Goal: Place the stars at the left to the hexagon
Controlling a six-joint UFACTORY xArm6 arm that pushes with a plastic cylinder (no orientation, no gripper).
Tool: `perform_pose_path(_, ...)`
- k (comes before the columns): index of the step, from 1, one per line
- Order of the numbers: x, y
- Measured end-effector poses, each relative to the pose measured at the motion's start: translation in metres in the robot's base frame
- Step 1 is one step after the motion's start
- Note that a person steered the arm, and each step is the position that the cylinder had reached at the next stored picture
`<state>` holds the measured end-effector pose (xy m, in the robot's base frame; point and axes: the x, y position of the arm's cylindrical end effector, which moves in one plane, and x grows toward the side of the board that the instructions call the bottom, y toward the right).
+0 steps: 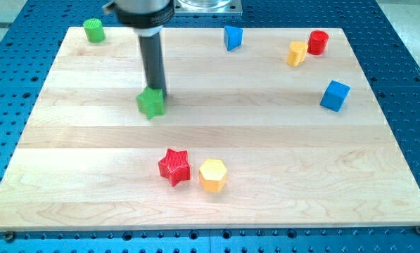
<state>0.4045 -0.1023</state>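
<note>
A red star (174, 166) lies at the view's lower middle, just left of a yellow hexagon (213, 175). A green star (151, 103) lies higher up, left of centre. My tip (157, 93) rests at the green star's upper right edge, touching it from behind. The dark rod rises from there to the view's top.
A green cylinder (93, 30) stands at the board's top left corner. A blue block (232, 37) lies at top centre. A yellow block (297, 53) and a red cylinder (317, 42) sit at top right. A blue cube (335, 95) lies at the right.
</note>
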Motion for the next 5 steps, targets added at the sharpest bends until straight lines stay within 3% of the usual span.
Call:
perform_pose_path(1,0.042,-0.007)
perform_pose_path(2,0.043,-0.033)
perform_pose_path(4,0.091,-0.014)
perform_pose_path(5,0.079,-0.014)
